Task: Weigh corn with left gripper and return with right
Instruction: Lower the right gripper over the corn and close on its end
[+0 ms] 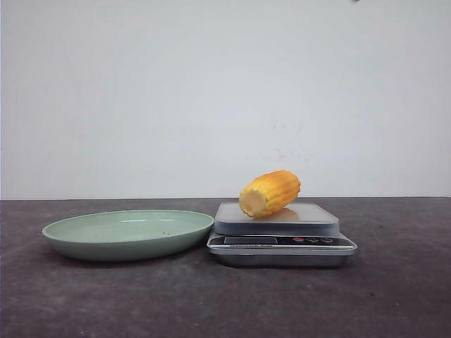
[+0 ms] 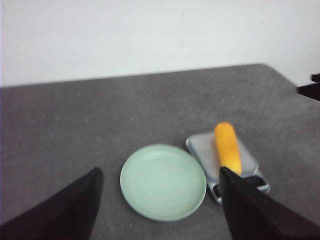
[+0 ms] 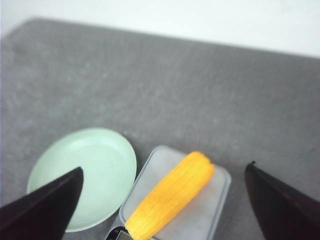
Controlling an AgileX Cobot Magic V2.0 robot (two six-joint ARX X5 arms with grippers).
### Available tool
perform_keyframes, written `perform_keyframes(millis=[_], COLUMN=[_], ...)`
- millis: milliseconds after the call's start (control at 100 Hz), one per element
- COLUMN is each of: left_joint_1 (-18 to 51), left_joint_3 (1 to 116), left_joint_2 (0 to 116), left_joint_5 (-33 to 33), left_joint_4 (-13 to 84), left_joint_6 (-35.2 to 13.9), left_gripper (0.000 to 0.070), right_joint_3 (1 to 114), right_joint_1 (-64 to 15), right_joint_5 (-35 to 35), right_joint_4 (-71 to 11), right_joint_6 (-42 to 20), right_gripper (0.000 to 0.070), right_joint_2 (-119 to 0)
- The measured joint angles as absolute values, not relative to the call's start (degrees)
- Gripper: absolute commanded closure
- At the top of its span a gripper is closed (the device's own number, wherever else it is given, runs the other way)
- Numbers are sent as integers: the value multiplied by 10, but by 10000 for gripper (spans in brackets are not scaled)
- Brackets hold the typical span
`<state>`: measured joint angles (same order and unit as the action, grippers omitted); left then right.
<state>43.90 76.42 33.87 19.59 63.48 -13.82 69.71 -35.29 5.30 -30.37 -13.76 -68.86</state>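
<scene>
Corn (image 1: 270,193) lay on scale (image 1: 282,241), plate (image 1: 127,232) at its 9 o'clock. Left gripper (image 2: 159,200) spread wide, holding nothing; right gripper (image 3: 165,205) likewise spread, above corn.

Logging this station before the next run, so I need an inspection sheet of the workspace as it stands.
Surface: dark grey table, bare around the items.
Job's things: corn lying on the scale platform; green plate beside the scale, empty.
Clutter: nothing seen.
Grippers: left gripper open, holding nothing; right gripper open, holding nothing, above the corn.
Cables: nothing seen.
Surroundings: plain white wall.
</scene>
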Motion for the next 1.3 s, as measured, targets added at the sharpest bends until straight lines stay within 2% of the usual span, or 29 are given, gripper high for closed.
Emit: perform_keyframes(millis=[290,550,1140,1300], left_joint_1=[439,439,439,439], left_joint_3=[716,716,716,716], left_joint_2=[337,336,336,336], left_joint_5=[177,178,178,178], left_joint_4=[623,620,620,620], left_joint_6=[-154,-157,-156,-156], left_gripper=[255,255,255,255], right_joint_3=[714,737,737,738], right_joint_1=[-363,-353,-344,-343], right_joint_5=[62,62,56,34], right_joint_4=[-276,-272,-356,-356], right_joint_6=[-151,-184,-230,-236], right_gripper=[0,0,0,0], right_joint_2=[-858,-955,-988,-991])
